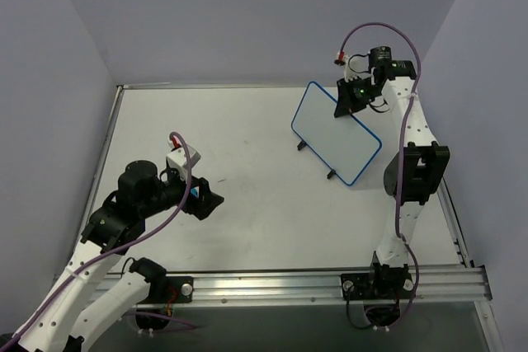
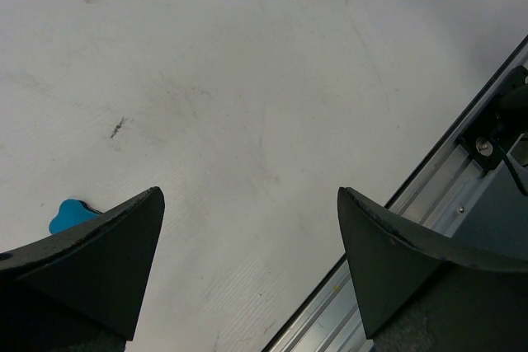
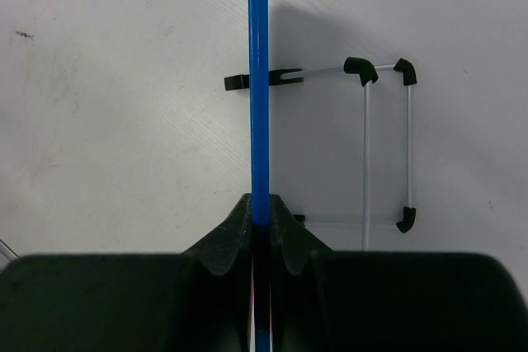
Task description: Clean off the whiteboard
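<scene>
My right gripper [image 3: 259, 213] clamps the whiteboard [image 1: 334, 131]; my left gripper [image 2: 249, 195] hangs released. A sideways tug could tip it over.

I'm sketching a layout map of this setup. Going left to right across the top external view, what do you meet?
The left arm's fingers → whiteboard → right arm's black elbow. The right arm's fingers overlap the whiteboard's top edge, so they are left out.
</scene>
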You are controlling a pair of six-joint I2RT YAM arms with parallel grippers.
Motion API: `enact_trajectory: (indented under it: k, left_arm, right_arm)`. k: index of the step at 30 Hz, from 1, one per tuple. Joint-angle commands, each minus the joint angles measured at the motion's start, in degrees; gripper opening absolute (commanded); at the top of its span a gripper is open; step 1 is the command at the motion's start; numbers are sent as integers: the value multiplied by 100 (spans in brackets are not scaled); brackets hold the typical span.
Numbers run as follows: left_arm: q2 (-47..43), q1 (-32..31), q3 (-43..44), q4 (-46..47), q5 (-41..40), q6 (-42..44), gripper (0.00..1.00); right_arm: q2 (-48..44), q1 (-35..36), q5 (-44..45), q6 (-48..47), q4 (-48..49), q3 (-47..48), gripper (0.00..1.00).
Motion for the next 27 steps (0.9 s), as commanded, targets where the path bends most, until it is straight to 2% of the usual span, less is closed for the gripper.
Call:
enact_trajectory:
  k: [1, 2, 3, 4, 13, 14, 16, 18, 21, 23, 25, 27]
  left_arm:
    - [-13, -51, -4, 104, -15, 35, 94]
    - [-13, -60, -4, 104, -24, 43, 94]
    - [-5, -60, -4, 104, -33, 35, 94]
    - [-4, -69, -4, 104, -33, 35, 94]
    - [31, -69, 5, 104, -50, 35, 94]
    - [31, -78, 5, 104, -42, 35, 94]
    - [39, -78, 5, 104, -42, 43, 94]
    - [57, -78, 5, 104, -42, 43, 94]
    - [66, -69, 5, 104, -42, 52, 94]
    - [75, -78, 14, 95, -50, 43, 94]
    - [75, -69, 23, 86, -147, 26, 94]
    - [92, -69, 31, 78, -330, -18, 94]
  right_arm:
    - [195, -77, 175, -150, -86, 304, 0]
    - [308, -86, 236, -124, -59, 330, 11]
    - [379, -86, 263, -89, -51, 348, 17]
    - [441, -269, 272, -71, -50, 374, 20]
    - [688, -279, 236, -45, 46, 498, 37]
    - [679, -271, 280, -27, 64, 506, 48]
    - [670, -271, 386, 8, 116, 498, 56]
    - [635, -271, 438, 51, 151, 489, 58]
    - [582, -253, 491, 122, 222, 515, 77]
    - [538, -244, 596, 148, 283, 533, 84]
    - [494, -236, 806, 297, 353, 559, 100]
    - [389, -236, 1140, 394, 467, 585, 100]
